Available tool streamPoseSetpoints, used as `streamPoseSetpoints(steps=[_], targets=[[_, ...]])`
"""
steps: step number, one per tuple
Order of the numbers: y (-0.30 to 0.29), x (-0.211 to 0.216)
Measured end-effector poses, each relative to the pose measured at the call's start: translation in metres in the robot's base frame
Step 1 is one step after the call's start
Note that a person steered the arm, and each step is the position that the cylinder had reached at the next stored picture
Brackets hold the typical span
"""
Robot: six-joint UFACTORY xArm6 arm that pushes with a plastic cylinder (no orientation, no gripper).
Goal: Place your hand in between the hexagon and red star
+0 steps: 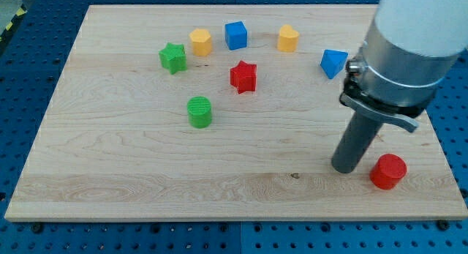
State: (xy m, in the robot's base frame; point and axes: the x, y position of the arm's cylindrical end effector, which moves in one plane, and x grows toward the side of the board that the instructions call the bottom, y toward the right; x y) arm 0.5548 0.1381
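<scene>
The red star (243, 76) lies near the board's middle top. A yellow hexagon (201, 42) lies up and left of it, beside the blue cube (235, 35). A second yellow block (288, 38), a heart, lies up and right of the star. My tip (345, 166) rests on the board at the lower right, far from the star and both yellow blocks, just left of the red cylinder (387, 171).
A green star (172, 58) lies at the upper left. A green cylinder (199, 111) sits left of centre. A blue triangular block (333, 63) lies at the upper right, next to the arm's body. The wooden board (110, 173) sits on a blue perforated table.
</scene>
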Motion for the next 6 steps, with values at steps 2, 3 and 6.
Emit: streamPoseSetpoints(steps=[2,3,6], targets=[[-0.024,-0.039],[-0.024,-0.045],[-0.024,-0.052]])
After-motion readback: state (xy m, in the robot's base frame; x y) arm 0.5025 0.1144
